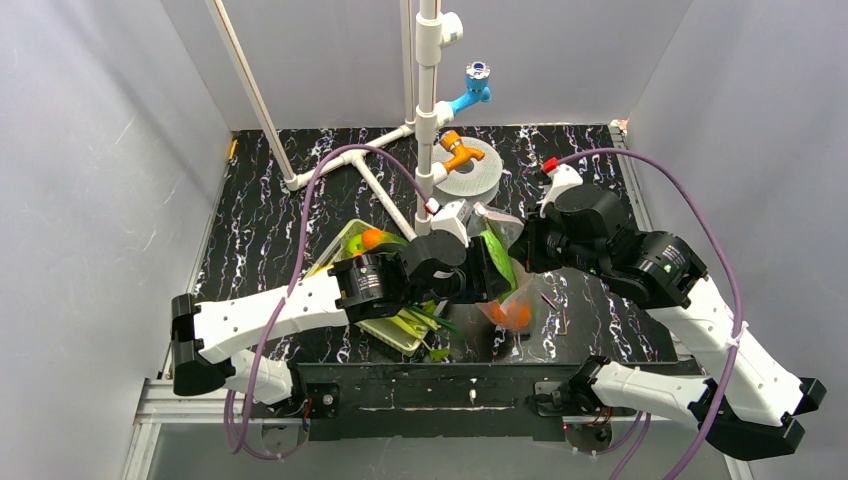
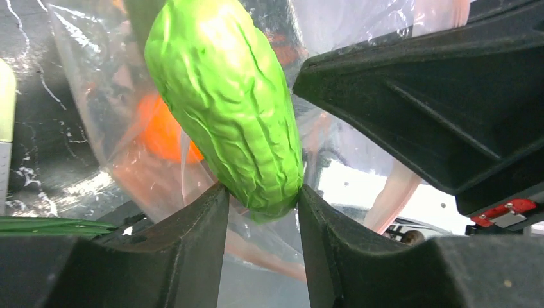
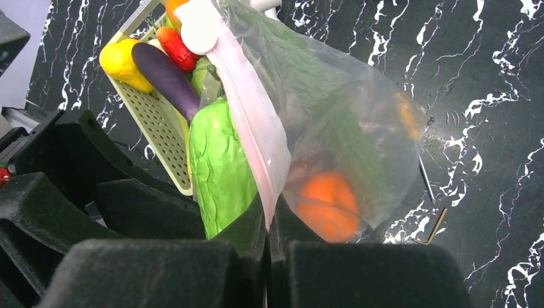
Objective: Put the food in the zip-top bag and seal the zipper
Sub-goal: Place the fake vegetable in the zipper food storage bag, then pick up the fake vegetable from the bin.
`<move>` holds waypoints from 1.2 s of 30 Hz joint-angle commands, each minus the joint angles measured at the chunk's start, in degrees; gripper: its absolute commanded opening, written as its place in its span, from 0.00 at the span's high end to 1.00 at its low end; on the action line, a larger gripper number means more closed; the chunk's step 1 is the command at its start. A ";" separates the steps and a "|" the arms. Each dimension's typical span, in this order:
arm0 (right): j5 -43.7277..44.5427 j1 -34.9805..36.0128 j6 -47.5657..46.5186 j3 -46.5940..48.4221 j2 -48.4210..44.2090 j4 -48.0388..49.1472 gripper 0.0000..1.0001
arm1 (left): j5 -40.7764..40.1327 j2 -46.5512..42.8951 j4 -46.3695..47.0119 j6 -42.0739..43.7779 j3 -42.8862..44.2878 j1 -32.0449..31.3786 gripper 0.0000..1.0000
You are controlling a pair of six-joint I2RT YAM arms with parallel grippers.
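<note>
Our left tool [image 2: 263, 199] pinches the green cabbage [image 2: 224, 96] by its end beside the zip-top bag [image 3: 333, 109], which our right tool [image 3: 268, 221] clamps by the zipper [image 3: 247, 109] above the desk [image 3: 487, 64]. An orange fruit [image 3: 327, 205] shows blurred inside; whether the cabbage's far tip has entered, we cannot tell.

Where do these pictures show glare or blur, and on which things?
Left wrist: strong glare on top of the cabbage; the near fingers look soft. Right wrist: the pink zipper of the bag is washed out at its upper end. Top external: even light, no strong glare.
</note>
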 commanded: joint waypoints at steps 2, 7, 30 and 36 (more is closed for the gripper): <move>-0.77 0.31 0.37 0.00 0.01 4.42 0.99 | -4.44 -1.01 -4.14 3.00 3.23 -0.98 0.64; -0.80 0.33 0.22 -0.29 0.02 4.48 0.99 | -4.29 -1.71 -4.20 5.87 3.90 -1.63 0.43; 0.07 0.31 -0.46 -2.29 -0.33 4.52 0.99 | -4.36 -21.63 1.36 14.66 -7.46 -1.87 0.31; 0.58 0.31 -0.88 -1.96 -0.56 4.09 0.99 | -17.86 -25.23 -17.05 14.71 -8.33 -1.87 0.18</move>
